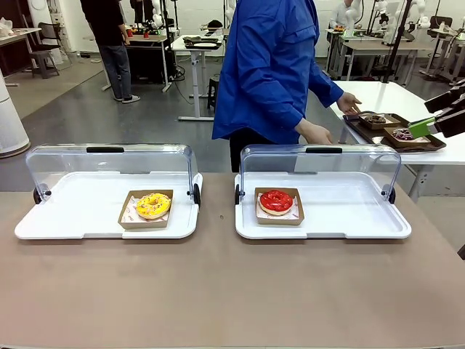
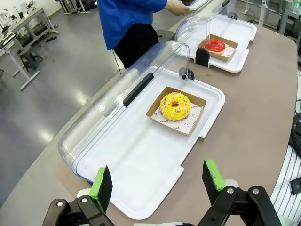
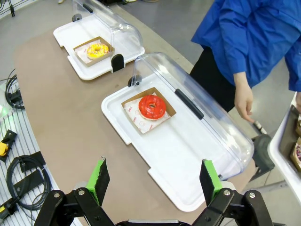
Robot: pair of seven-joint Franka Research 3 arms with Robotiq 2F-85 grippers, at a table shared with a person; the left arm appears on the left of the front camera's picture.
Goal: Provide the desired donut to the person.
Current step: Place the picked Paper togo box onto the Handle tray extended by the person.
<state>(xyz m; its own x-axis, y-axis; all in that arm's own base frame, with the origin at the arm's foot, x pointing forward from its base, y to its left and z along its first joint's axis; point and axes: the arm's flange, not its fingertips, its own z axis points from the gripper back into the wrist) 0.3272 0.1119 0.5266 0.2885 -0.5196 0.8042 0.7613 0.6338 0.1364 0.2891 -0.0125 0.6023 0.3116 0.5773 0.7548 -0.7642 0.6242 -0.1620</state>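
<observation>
The main risk was picking the wrong donut: the person (image 1: pixel 272 69) in the blue jacket stood at the far side, turned toward a side table at about three o'clock, one hand (image 1: pixel 317 133) hanging by the right cover and the other out over that table, and nothing showed which donut was wanted. A second hazard was the clear domed covers (image 1: pixel 320 163), rolled back but standing along each tray's far edge; a descending arm could clip one. A pinch on the glazed top could also smear the icing, so the cardboard boat looked the safer hold.

The left fingers (image 2: pixel 159 182) stood fully apart and held nothing. The yellow donut (image 2: pixel 175 106) lay at about twelve o'clock from them, well apart, in its boat on the left tray (image 2: pixel 141 174), whose near corner sat between the pads. The right fingers (image 3: pixel 156 181) were equally wide and empty, with the red donut (image 3: pixel 152 106) at twelve o'clock, well clear, on the right tray (image 3: pixel 188 155). Both trays rested on the brown counter (image 1: pixel 232 291).
</observation>
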